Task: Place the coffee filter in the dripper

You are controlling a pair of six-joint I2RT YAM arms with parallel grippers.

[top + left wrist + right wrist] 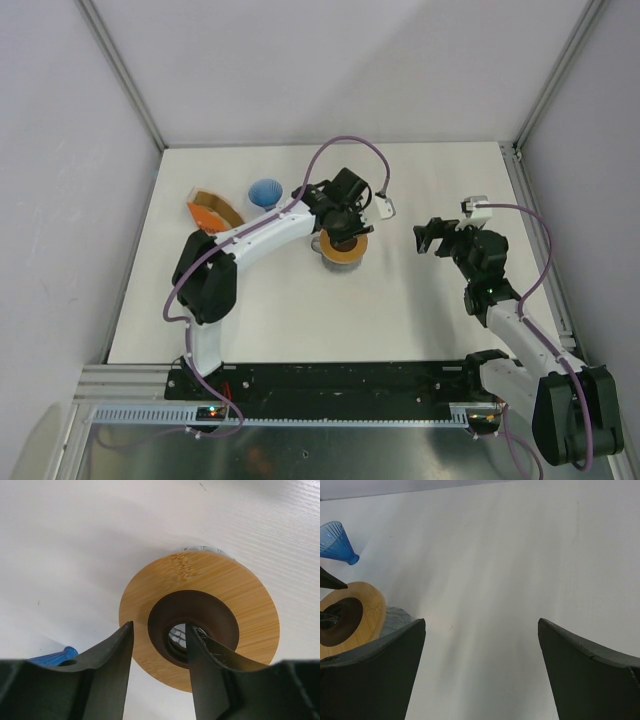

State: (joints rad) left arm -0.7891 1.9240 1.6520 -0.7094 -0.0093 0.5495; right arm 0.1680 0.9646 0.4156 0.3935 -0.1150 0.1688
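left gripper [159,628] half open astride the wooden ring's [200,580] inner rim, holding nothing; best lift straight up clear of the ring

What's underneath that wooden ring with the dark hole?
The wooden ring rests on a grey mug; only a sliver of its side shows. Through the hole something ribbed glints; the rest is covered.

flat brown wooden ring [343,252]: on grey mug [395,617], middle of white table [400,320] | translucent blue ribbed cone dripper [265,192]: behind and left of ring, near table's far edge | orange box-like holder [213,215]: just left of dripper, toward far-left corner | light-brown paper coffee filter [206,197]: at holder's far side
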